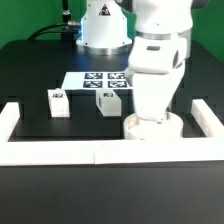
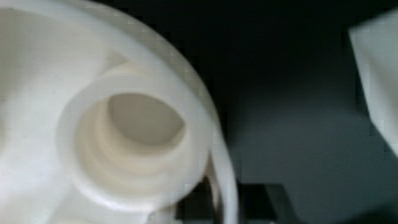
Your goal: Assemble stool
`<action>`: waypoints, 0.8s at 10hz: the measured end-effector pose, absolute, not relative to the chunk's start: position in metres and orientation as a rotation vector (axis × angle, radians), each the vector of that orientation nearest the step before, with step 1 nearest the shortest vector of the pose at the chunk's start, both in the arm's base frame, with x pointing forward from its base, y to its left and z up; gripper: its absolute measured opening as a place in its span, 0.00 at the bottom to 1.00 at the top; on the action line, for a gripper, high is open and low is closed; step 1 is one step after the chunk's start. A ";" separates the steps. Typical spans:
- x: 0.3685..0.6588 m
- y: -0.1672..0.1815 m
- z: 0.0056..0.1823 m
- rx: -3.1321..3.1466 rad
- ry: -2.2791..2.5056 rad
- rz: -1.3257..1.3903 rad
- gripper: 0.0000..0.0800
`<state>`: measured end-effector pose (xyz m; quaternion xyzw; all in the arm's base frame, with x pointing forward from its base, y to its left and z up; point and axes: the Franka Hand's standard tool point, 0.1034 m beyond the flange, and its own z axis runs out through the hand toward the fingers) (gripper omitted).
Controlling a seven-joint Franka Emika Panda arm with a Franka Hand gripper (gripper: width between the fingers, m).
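Plainly the disc seat (image 1: pixel 150 128) lies flat, its socket (image 2: pixel 143 120) facing upward.

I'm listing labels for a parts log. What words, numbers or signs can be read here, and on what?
No words, numbers or brands can be read in either view.
Marker board: four black-and-white square tags, patterns only, no text.
Leg blocks: a dark tag on each, too small to read.
Seat: plain white, no marking seen.
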<state>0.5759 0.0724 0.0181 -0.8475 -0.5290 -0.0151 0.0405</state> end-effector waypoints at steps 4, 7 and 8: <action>0.576 0.070 0.018 -2.599 -1.615 -0.043 0.06; 0.575 0.094 0.021 -2.542 -1.690 -0.063 0.06; 0.575 0.104 0.021 -2.528 -1.695 -0.062 0.06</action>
